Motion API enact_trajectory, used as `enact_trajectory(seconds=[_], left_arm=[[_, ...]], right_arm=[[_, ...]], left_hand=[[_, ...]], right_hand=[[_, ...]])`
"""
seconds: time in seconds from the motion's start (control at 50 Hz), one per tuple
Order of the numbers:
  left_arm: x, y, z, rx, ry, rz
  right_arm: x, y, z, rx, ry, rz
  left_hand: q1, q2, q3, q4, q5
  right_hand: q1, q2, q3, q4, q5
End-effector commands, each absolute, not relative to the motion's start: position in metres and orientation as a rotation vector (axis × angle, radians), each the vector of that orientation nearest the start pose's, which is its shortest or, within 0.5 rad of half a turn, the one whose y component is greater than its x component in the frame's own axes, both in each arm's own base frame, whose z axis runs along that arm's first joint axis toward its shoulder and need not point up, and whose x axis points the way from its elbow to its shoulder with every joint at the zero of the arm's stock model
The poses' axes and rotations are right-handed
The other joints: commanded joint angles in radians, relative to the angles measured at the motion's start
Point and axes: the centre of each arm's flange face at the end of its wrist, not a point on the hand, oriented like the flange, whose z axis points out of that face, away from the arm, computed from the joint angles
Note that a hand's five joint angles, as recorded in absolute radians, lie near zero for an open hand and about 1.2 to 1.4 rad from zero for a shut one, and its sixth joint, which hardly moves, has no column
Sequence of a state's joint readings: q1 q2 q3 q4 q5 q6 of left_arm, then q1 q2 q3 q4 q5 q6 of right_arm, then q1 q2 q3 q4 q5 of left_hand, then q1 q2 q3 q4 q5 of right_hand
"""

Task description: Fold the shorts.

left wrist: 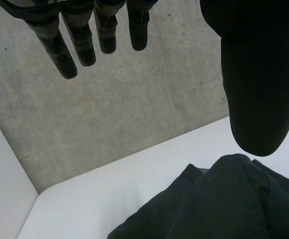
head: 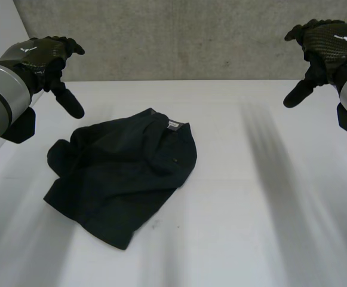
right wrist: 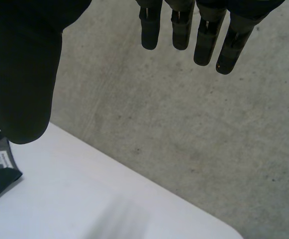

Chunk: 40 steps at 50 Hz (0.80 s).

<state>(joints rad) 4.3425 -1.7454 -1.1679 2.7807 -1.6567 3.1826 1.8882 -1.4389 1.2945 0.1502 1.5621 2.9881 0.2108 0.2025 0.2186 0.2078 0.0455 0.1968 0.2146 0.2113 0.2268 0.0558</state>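
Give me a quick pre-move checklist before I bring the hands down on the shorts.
1. Left hand free: ok, fingers straight, holding nothing.
2. Right hand free: ok, fingers straight, holding nothing, far to the side of the cloth.
3. Shorts lying flat: not ok, rumpled, bunched at the edge near the left hand.
4. Waistband found: ok, white label marks it at the far edge.
5. Shorts wholly on the table: ok, nothing hangs over an edge.
6. Leg openings located: cannot tell, folds hide them.
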Motion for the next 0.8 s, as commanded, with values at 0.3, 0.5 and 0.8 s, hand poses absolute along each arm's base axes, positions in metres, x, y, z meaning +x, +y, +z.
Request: enact_trajectory(seconds=[0.3,0.5,0.8], left_arm=[[-0.26,-0.305,0.278,0.447,2.399,-2.239],[-0.324,-0.343,0.167,0.658,2.586,-2.038],[-0.367,-0.276,0.166,0.932,2.684,-1.953]], right_arm=[[0.246,-0.275,0.295,-0.816,2.063,-1.94],[0.246,-0.277,0.291,-0.859,2.075,-1.948],[0.233,-0.291,0.289,-0.82,2.113,-1.975]], left_hand=[[-0.006,0.002,-0.014,-0.003,-0.015],[0.079,0.087,0.071,0.082,0.07],[1.185,1.194,1.178,1.188,1.176]], right_hand=[[-0.022,-0.04,-0.037,-0.052,-0.056],[-0.022,-0.04,-0.037,-0.052,-0.056],[-0.022,-0.04,-0.037,-0.052,-0.056]])
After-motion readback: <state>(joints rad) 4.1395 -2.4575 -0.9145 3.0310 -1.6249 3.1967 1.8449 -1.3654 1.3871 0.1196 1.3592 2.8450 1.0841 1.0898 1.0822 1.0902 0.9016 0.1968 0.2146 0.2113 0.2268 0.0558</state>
